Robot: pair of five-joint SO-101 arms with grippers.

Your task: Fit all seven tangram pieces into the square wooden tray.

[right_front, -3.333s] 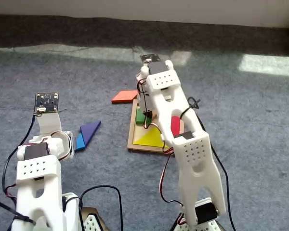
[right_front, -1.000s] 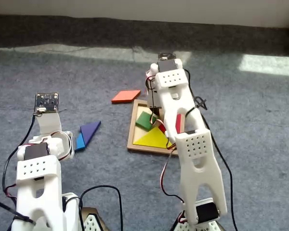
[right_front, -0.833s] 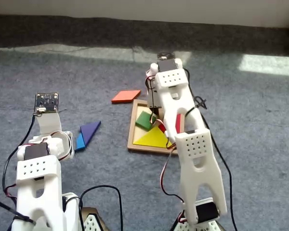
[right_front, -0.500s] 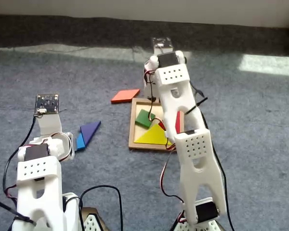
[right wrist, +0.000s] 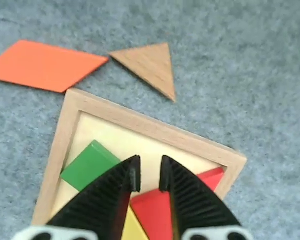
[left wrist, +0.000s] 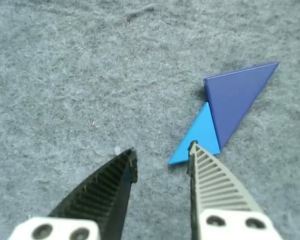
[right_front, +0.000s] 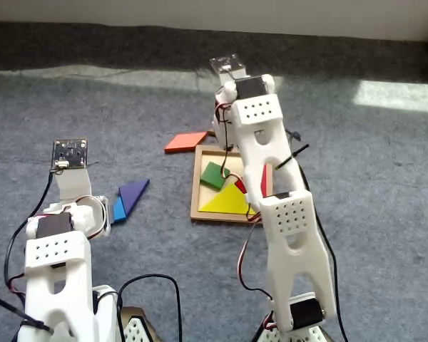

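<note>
Item one, right arm (right_front: 260, 142): I see it stretched toward 12 o'clock over the wooden tray (right wrist: 155, 129), right jaws parted by a narrow slit and gripping nothing. The tray holds a green square (right wrist: 90, 165), red triangle (right wrist: 210, 179) and yellow triangle (right_front: 225, 203). Item two, left arm (right_front: 57, 249): folded back, left jaws half open over the table, with the touching blue triangle (left wrist: 197, 135) and purple triangle (left wrist: 235, 95) at the tray's 9 o'clock.

Overhead plus wrist close-ups; shared tray (right_front: 196, 187)
</note>
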